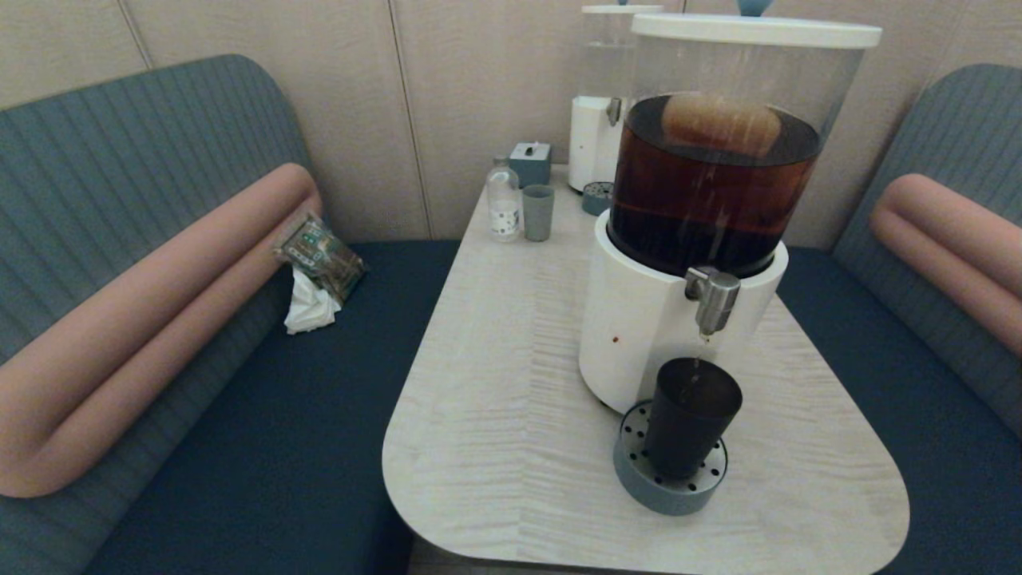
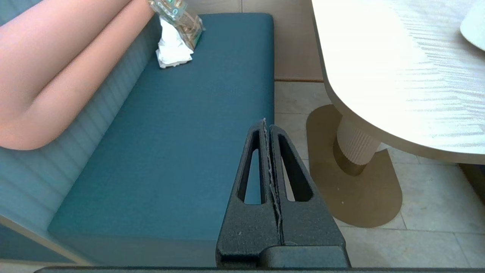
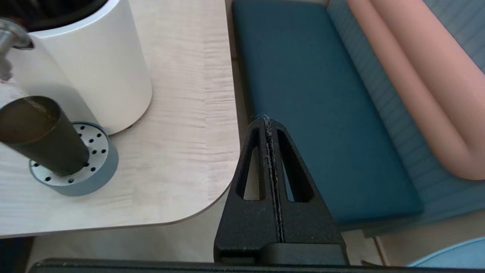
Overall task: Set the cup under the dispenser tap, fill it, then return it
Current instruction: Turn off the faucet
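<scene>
Under the dispenser tap [image 1: 713, 299], on the perforated grey drip tray [image 1: 669, 487], stands the cup [image 1: 690, 415], upright and directly beneath the spout; the right wrist view shows dark liquid inside it, so I judge it at least partly filled, though I cannot tell how high the level sits. I expect the cup to handle as a stiff, light plastic tumbler made noticeably heavier by its contents, with a matte wall that should offer fair grip; its taper narrows downward, so a squeeze placed low may let it ride upward between the pads. I would take hold around the mid-to-upper wall, from the side, keeping it level, since any tilt would spill. The white dispenser base [image 1: 639, 327] stands just behind the cup, leaving the near and right sides free for approach. My right gripper [image 3: 268, 120] hangs off the table's [image 1: 495, 383] near right corner, over the bench seat [image 3: 310, 106], its fingers pressed together and empty. My left gripper [image 2: 264, 122] is parked beside the left bench, likewise clenched on nothing.
</scene>
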You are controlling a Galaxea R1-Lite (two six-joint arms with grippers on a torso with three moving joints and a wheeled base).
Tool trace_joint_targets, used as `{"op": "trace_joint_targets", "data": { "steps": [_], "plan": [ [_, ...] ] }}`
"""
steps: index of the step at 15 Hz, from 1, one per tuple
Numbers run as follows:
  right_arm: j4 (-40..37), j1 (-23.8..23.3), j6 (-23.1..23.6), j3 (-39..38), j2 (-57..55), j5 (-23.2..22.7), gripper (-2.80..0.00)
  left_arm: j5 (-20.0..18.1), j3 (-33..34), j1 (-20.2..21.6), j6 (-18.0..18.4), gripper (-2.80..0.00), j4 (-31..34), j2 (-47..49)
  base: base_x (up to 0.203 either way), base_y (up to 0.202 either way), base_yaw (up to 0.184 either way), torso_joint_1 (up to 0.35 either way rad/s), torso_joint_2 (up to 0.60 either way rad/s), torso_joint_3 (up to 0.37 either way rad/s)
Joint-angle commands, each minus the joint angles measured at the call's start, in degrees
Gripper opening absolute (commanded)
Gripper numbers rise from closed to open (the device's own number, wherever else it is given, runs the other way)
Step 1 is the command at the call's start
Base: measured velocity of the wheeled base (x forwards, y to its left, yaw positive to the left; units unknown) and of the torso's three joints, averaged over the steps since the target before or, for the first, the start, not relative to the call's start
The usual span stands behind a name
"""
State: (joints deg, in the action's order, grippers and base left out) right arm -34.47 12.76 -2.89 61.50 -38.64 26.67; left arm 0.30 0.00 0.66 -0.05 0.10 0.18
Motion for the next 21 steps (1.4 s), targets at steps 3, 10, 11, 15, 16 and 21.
{"op": "trace_joint_targets", "data": {
  "steps": [3,10,11,15,16,21],
  "plan": [
    [-1.29,0.29,-3.03,-2.73,7.18,0.05,-2.8,0.05,0.09,-0.01,-0.04,-2.8,-0.01,-0.01,0.0,0.0,0.0,0.0,0.0,0.0],
    [-1.21,0.45,-3.88,-8.31,14.75,-0.08,-2.8,0.05,0.09,0.04,-0.04,-2.8,-0.01,-0.01,0.0,0.0,0.0,0.0,0.0,0.0],
    [-1.15,-0.61,-3.86,-8.55,16.07,-1.59,-2.8,0.05,0.09,0.04,-0.04,-2.8,-0.01,-0.01,0.0,0.0,0.0,0.0,0.0,0.0],
    [-0.53,-3.93,-3.37,-8.98,22.0,-16.62,-2.8,0.05,0.09,-0.03,-0.04,-2.8,-0.01,-0.01,0.0,0.0,0.0,0.0,0.0,0.0],
    [-0.02,-4.83,-3.61,-8.93,22.57,-19.75,-2.8,0.05,0.0,-0.03,-0.04,-2.8,-0.01,-0.01,0.0,0.0,0.0,0.0,0.0,0.0],
    [0.36,-8.5,-3.44,-10.12,22.78,-23.42,-2.8,0.05,0.09,0.04,-0.04,-2.8,-0.01,-0.01,0.0,0.0,0.0,0.0,0.0,0.0]
  ]
}}
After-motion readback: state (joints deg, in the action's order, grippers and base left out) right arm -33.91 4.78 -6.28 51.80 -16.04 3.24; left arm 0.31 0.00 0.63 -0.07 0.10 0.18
